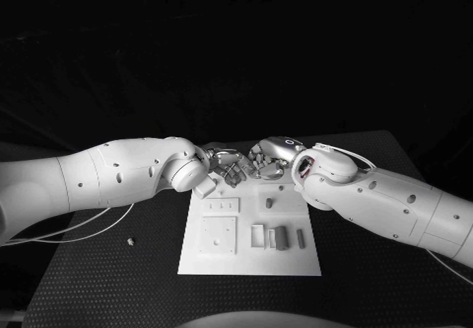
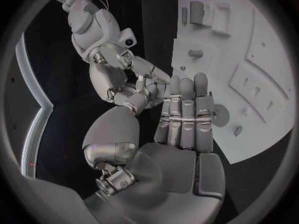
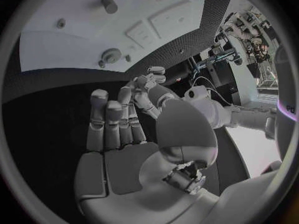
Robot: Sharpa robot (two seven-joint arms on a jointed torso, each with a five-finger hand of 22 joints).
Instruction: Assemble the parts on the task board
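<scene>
While both silver hands met at the far end of the flat white rectangular task board (image 1: 249,268), the board lay in the middle of the black table (image 1: 109,287), its long axis running from the frame's left toward its right. Small grey block parts (image 1: 279,238) stood lower right on it, their long sides at right angles to that axis. The left hand (image 1: 225,167) and right hand (image 1: 273,158) touched fingertips; whether their fingers pinched anything could not be told. A small pale piece (image 1: 131,241) lay on the table at lower left.
</scene>
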